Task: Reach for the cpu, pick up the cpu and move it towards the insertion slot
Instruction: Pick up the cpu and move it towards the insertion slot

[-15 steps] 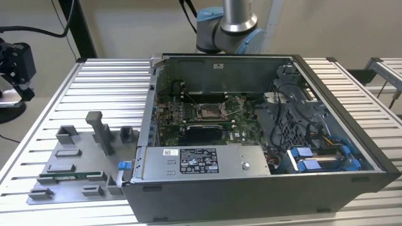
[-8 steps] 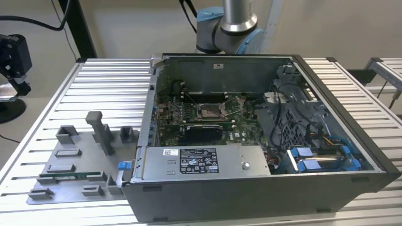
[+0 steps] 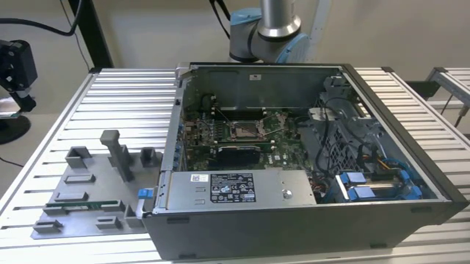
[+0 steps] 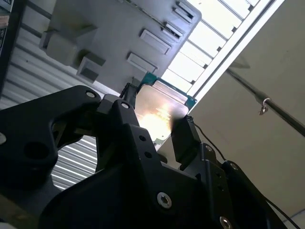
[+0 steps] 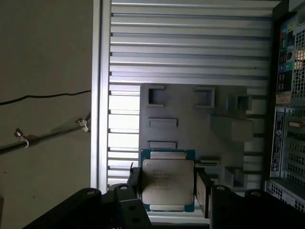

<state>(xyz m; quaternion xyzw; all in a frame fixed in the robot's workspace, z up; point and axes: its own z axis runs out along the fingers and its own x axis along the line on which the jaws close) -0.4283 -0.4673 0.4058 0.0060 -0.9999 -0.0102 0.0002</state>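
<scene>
The end effector (image 5: 167,193) is clamped on two opposite edges of the cpu (image 5: 167,177), which shows over the grey fixture tray (image 5: 190,107) on the slatted surface (image 5: 190,43). The insertion slot (image 3: 245,130) lies inside the open computer case (image 3: 294,231).

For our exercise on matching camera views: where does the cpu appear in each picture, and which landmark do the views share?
Exterior view: the grey tray lies on the slatted table, at the exterior view's left of the computer case.
First wrist view: the cpu sits between the fingers of the gripper, metal top showing, the grey tray behind it.
Second wrist view: the cpu, glinting, sits between those fingers, the grey tray beyond.
Shared landmark: the grey tray.
</scene>
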